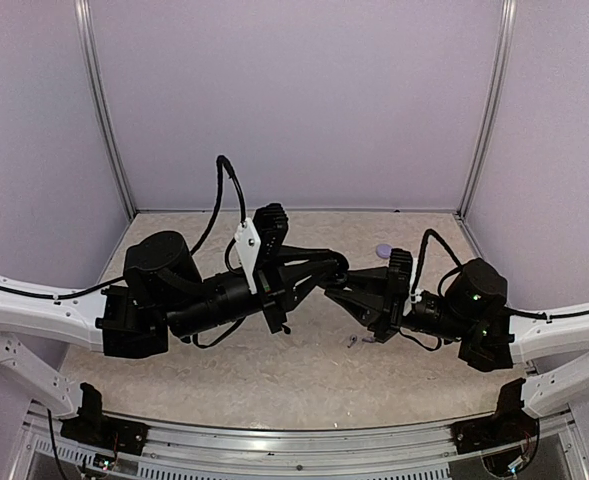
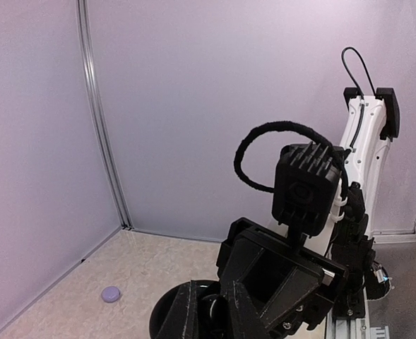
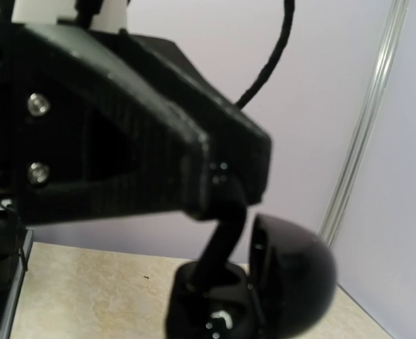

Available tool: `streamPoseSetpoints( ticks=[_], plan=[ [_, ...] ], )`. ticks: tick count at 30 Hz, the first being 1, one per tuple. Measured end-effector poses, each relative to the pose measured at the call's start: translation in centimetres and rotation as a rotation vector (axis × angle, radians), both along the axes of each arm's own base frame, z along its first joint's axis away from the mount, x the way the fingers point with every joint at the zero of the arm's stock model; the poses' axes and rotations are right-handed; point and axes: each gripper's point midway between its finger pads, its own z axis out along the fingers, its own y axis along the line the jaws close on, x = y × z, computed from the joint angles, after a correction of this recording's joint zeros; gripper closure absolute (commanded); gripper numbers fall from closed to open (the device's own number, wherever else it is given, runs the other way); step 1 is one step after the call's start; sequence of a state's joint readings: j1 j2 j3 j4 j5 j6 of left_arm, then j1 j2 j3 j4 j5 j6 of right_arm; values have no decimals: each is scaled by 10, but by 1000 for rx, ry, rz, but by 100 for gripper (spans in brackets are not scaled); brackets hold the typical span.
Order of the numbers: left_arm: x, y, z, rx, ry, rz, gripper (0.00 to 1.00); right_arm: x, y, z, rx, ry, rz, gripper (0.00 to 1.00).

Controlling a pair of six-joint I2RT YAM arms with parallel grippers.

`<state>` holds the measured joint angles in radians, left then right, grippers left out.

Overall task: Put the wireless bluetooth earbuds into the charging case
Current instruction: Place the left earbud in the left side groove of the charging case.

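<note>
A black clamshell charging case (image 3: 292, 282) is open in the right wrist view, lid upright, with a hollow in its base. My right gripper (image 1: 342, 292) holds it above the table's middle. My left gripper (image 1: 331, 277) meets it from the left; its fingers (image 3: 158, 155) are shut on a black earbud, whose stem (image 3: 220, 247) reaches down into the base. In the left wrist view the earbud (image 2: 216, 308) shows between my left gripper's (image 2: 215, 316) fingers. A small round pale-lavender puck (image 1: 384, 250) lies shut on the table beyond the grippers. Two small pale earbuds are in view.
The puck also shows in the left wrist view (image 2: 110, 294), near the left wall. A tiny dark speck-like piece (image 1: 352, 341) lies on the table in front of the grippers. Lavender walls enclose the table on three sides.
</note>
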<state>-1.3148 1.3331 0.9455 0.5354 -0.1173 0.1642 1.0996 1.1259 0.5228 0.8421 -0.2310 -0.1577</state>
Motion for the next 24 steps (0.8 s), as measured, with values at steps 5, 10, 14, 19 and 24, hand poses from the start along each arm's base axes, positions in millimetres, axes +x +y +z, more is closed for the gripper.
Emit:
streamPoseSetpoints(
  ticks=[5,10,14,19,24],
  plan=[
    [0,0,0,1,-1,0,100,1,0,0,6,23,2,96],
    [-1,-3,-3,6,0,-5,100,1,0,0,10,34,0,96],
    [0,-4,-5,8,0,-5,100,1,0,1,12,42,2,96],
    [1,-5,-6,8,1,0,100,2,0,1,12,48,-1,97],
    [5,-3,-6,8,0,27,100,7,-1,0,20,85,-26,100]
  ],
)
